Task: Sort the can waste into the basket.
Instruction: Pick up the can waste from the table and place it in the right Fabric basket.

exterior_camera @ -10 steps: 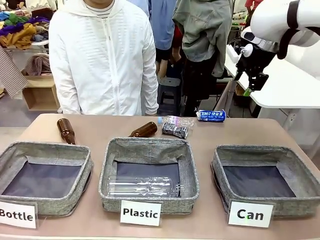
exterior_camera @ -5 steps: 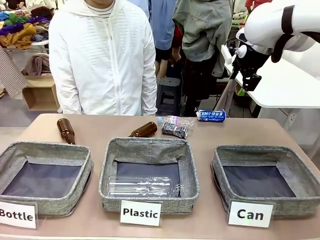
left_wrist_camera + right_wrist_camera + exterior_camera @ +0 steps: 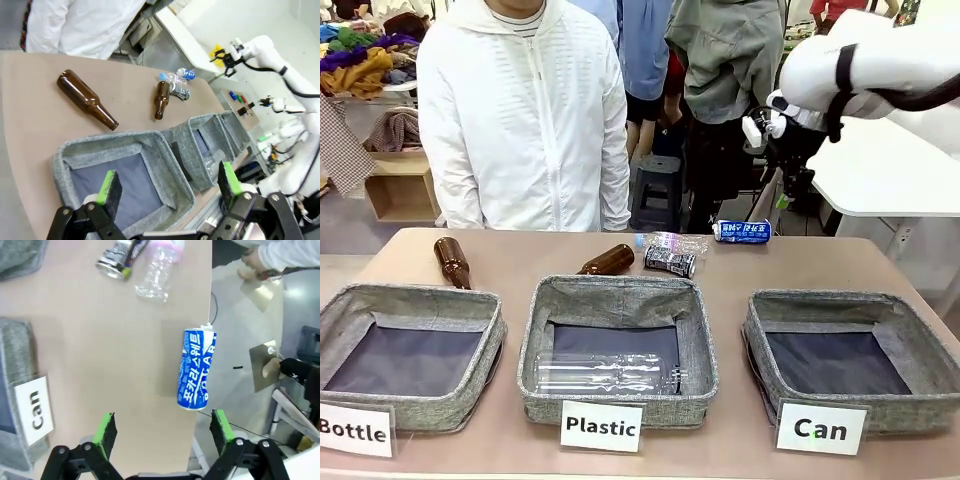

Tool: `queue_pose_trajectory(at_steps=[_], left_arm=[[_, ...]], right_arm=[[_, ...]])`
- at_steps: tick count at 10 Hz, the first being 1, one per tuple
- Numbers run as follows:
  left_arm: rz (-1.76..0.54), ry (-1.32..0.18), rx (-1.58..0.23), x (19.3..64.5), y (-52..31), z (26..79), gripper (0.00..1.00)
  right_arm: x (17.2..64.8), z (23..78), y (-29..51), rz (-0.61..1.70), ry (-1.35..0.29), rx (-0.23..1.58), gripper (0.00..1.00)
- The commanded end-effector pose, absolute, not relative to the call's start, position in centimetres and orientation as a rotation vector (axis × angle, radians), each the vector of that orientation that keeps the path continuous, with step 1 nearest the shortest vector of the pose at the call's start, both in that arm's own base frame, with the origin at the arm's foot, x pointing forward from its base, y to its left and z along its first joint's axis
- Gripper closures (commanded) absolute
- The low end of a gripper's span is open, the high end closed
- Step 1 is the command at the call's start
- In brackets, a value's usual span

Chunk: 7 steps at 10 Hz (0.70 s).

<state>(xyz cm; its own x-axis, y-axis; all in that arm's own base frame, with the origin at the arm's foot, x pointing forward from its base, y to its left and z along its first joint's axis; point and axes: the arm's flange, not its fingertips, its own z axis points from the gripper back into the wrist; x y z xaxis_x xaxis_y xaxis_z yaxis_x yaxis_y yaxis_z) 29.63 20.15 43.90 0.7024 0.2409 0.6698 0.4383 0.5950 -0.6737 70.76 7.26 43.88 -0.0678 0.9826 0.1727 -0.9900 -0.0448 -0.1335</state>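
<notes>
my right hand (image 3: 162, 421), spread wide, hangs above the blue can (image 3: 197, 369); its long axis lies across my closing line.

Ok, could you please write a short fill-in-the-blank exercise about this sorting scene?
A clear plastic bottle lies in the basket signed ____.
____ brown glass bottles lie outside the baskets.
The blue and white can lies on the ____.
The right hand is ____ and holds nothing.
Missing words: Plastic, Two, table, open.
</notes>
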Motion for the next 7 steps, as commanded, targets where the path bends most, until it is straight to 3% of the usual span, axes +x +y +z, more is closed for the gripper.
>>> queue_pose_trajectory(at_steps=[1,5,7], left_arm=[[-0.146,-0.845,-0.961,29.7,20.2,43.9,0.00],[-0.146,-0.845,-0.961,29.7,20.2,43.9,0.00],[-0.146,-0.845,-0.961,29.7,20.2,43.9,0.00]], right_arm=[[75.5,43.6,7.2,1.566,-0.226,0.095,0.00],[79.6,37.2,7.5,1.535,-0.128,0.210,0.00],[80.1,36.1,6.6,1.501,-0.158,0.243,0.00]])
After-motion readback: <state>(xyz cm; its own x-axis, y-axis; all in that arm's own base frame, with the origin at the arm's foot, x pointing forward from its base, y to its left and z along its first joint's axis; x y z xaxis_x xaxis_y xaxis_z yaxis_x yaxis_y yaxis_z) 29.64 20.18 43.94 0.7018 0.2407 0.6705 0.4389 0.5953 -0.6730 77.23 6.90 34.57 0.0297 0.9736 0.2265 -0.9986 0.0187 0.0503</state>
